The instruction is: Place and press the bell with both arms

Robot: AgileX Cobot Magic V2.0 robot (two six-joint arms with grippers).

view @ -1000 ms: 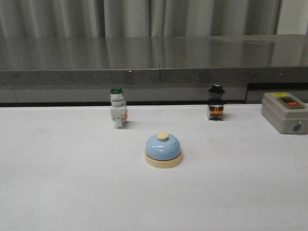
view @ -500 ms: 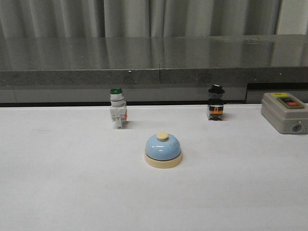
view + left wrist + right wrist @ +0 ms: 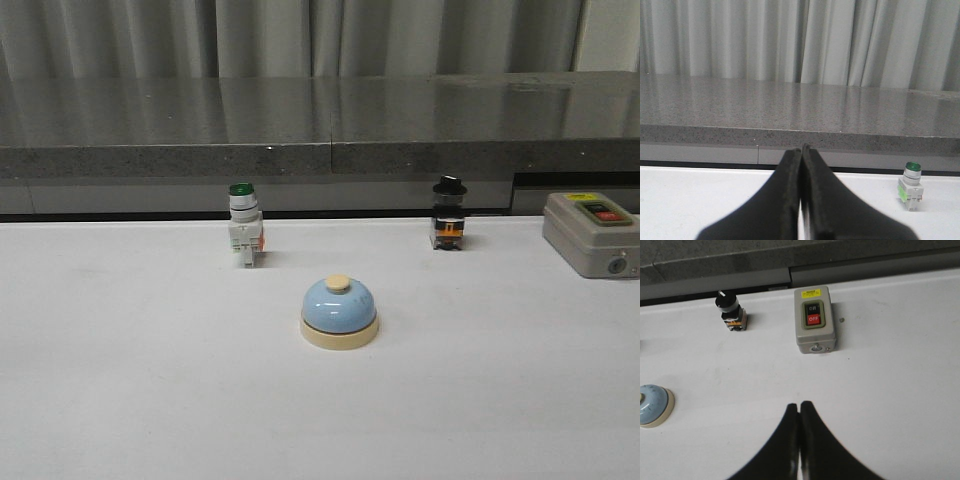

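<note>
The light-blue bell (image 3: 339, 311) with its cream base and knob stands upright in the middle of the white table; its edge also shows in the right wrist view as the bell (image 3: 653, 405). Neither arm appears in the front view. In the left wrist view my left gripper (image 3: 801, 148) is shut with nothing between its fingers, held above the table and facing the grey ledge. My right gripper (image 3: 799, 404) is shut and empty too, over bare table to the right of the bell and apart from it.
A green-capped switch (image 3: 244, 225) stands behind the bell to the left, a black-capped switch (image 3: 449, 214) behind it to the right. A grey ON/OFF box (image 3: 592, 234) sits at the far right. A dark stone ledge (image 3: 320, 130) runs along the back of the table (image 3: 150, 400).
</note>
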